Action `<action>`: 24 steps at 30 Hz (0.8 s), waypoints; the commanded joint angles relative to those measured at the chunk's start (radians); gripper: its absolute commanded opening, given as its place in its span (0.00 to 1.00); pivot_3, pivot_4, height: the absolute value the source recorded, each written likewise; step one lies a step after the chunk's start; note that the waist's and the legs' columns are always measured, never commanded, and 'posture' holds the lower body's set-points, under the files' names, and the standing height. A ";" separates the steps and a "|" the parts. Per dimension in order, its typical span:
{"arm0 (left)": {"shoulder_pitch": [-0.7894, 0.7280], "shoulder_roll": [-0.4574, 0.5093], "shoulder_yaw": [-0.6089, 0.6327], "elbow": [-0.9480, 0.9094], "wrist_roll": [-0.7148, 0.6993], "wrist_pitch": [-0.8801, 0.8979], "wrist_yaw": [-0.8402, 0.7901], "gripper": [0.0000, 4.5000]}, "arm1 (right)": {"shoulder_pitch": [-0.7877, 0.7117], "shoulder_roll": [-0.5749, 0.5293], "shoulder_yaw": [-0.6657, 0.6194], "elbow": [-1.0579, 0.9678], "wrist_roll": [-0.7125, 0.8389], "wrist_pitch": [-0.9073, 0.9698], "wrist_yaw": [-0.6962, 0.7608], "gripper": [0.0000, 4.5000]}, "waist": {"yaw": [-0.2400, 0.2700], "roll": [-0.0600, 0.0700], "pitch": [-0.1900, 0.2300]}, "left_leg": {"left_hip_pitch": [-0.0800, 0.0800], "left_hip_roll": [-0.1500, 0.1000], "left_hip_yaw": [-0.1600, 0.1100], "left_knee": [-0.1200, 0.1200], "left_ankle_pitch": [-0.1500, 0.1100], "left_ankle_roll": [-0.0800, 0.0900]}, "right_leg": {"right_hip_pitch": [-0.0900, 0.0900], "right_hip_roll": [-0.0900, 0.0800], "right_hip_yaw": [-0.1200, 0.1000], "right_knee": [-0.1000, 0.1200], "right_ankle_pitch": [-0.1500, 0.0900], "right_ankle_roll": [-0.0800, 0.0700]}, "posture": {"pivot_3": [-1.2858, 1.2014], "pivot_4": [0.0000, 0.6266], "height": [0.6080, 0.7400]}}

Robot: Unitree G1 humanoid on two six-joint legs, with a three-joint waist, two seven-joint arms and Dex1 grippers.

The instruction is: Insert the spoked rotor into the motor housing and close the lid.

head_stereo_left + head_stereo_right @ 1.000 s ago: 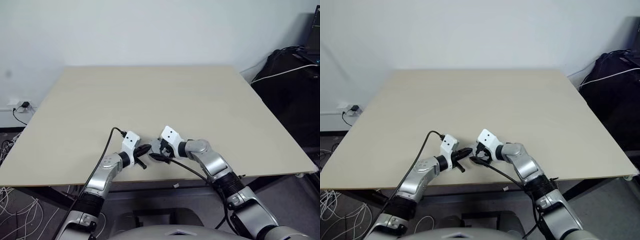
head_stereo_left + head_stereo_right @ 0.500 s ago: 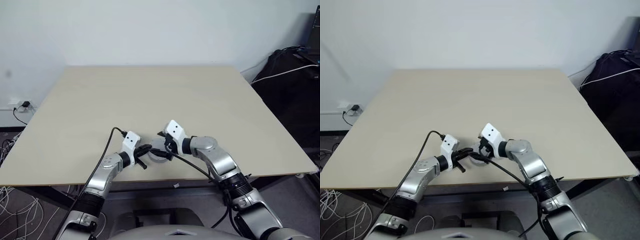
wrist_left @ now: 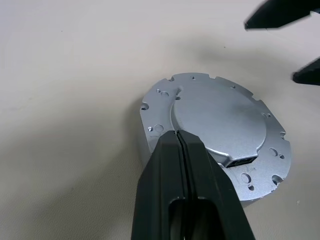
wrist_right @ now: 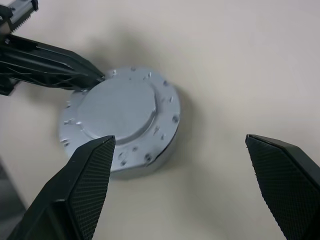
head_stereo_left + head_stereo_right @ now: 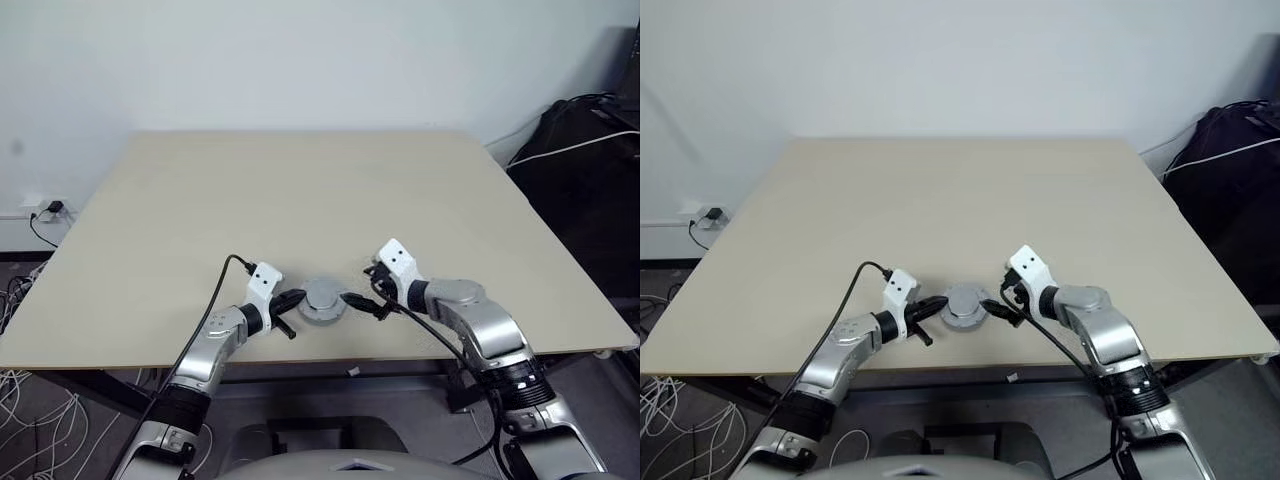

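A dull grey round lid (image 5: 323,298) lies smooth face up, raised centre on top, near the table's front edge. It caps a round grey body, and the motor housing and the spoked rotor are hidden beneath it. My left gripper (image 3: 177,136) is shut and empty, its tips resting against the lid's (image 3: 220,125) left rim. My right gripper (image 5: 360,303) stands open just right of the lid (image 4: 117,112), with nothing between its fingers and clear of the metal.
The pale table (image 5: 300,190) stretches bare behind the lid, and its front edge (image 5: 330,358) runs close below both grippers. A black cable (image 5: 215,300) loops from my left wrist. A dark bag with white cable (image 5: 580,140) sits beyond the table's right side.
My right gripper has drawn back to the right from over the lid, leaving it uncovered. The left gripper and the lid have stayed put.
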 commanded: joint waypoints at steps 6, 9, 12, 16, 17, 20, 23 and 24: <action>-0.026 -0.004 -0.013 0.016 0.004 -0.016 -0.014 0.00 | -0.019 0.202 -0.211 -0.034 0.148 0.397 -0.218 1.00 | 0.003 0.000 0.000 | 0.000 0.000 0.000 0.000 0.000 0.000 | 0.000 0.000 0.000 0.001 0.000 0.000 | 0.52 0.00 1.00; -0.031 -0.007 -0.012 0.022 0.003 -0.020 -0.012 0.00 | -0.044 0.282 -0.285 -0.005 0.151 0.497 -0.308 1.00 | 0.003 0.000 0.000 | -0.001 0.000 0.000 0.001 0.000 0.000 | -0.001 0.000 0.000 0.001 0.000 0.000 | 0.52 0.00 1.00; -0.033 -0.007 -0.010 0.025 0.002 -0.023 -0.012 0.00 | -0.071 0.342 -0.355 0.011 0.169 0.547 -0.356 1.00 | 0.003 0.001 0.000 | -0.001 0.000 0.000 0.001 0.000 0.000 | -0.001 0.000 0.000 0.001 0.001 0.001 | 0.52 0.00 1.00; -0.031 -0.006 -0.007 0.024 0.001 -0.024 -0.011 0.00 | -0.096 0.376 -0.413 0.032 0.187 0.583 -0.389 1.00 | 0.002 0.001 0.000 | -0.001 0.000 0.000 0.001 0.000 0.000 | -0.001 0.000 0.000 0.001 0.001 0.002 | 0.52 0.00 1.00; -0.030 -0.006 -0.006 0.023 0.000 -0.024 -0.010 0.00 | -0.101 0.382 -0.425 0.039 0.190 0.590 -0.395 1.00 | 0.001 0.001 0.000 | -0.001 0.000 0.000 0.001 0.000 0.000 | -0.001 0.000 0.000 0.001 0.001 0.002 | 0.52 0.00 1.00; -0.026 -0.006 -0.005 0.019 -0.001 -0.023 -0.007 0.00 | -0.110 0.398 -0.457 0.052 0.204 0.608 -0.411 1.00 | 0.000 0.001 0.000 | -0.001 0.000 0.000 0.001 0.000 0.000 | 0.000 0.000 0.000 0.001 0.001 0.002 | 0.52 0.00 1.00; -0.024 -0.005 -0.004 0.018 -0.001 -0.023 -0.008 0.00 | -0.115 0.412 -0.472 0.062 0.212 0.615 -0.424 1.00 | -0.002 0.002 0.000 | -0.001 0.000 0.000 0.001 0.000 0.000 | -0.001 0.000 0.000 0.001 0.001 0.002 | 0.52 0.00 1.00; -0.024 -0.005 -0.005 0.017 -0.001 -0.023 -0.008 0.00 | -0.117 0.417 -0.477 0.066 0.215 0.617 -0.429 1.00 | -0.002 0.002 0.000 | -0.001 0.000 0.000 0.001 0.000 0.000 | -0.001 0.000 0.000 0.001 0.002 0.002 | 0.52 0.00 1.00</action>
